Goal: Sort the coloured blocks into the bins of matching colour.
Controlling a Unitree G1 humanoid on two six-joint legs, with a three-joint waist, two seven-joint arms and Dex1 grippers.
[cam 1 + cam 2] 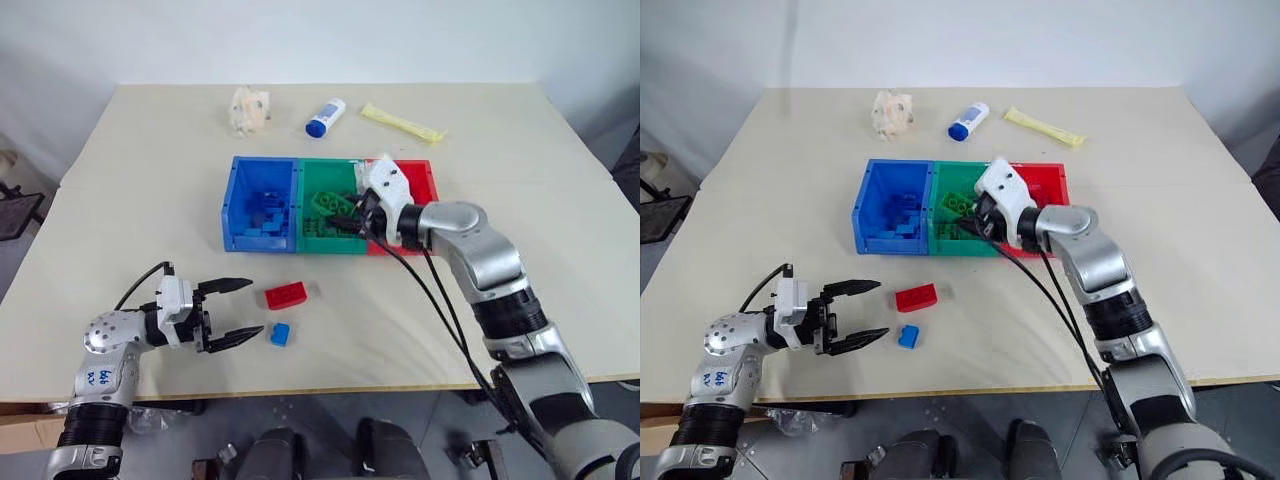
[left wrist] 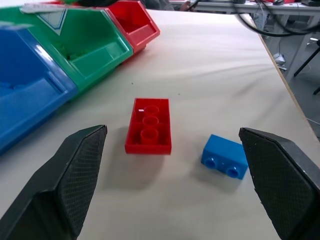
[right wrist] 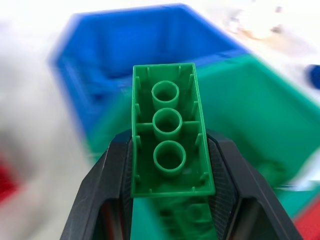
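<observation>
Green block point(image 3: 170, 150), long axis along right pincer point(image 3: 170, 200), hollow underside showing

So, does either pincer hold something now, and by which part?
The right pincer holds a green oblong block by its two long sides, hollow underside showing. The left pincer is open, holding nothing.

Beige table point(image 1: 150, 160) w/ white wall point(image 1: 300, 40) behind, grey floor point(image 1: 25, 255)

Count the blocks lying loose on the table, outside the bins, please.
2: an oblong red block before the blue bin, and a small blue block just nearer the robot, by the open left pincer. More lie inside bins.
</observation>
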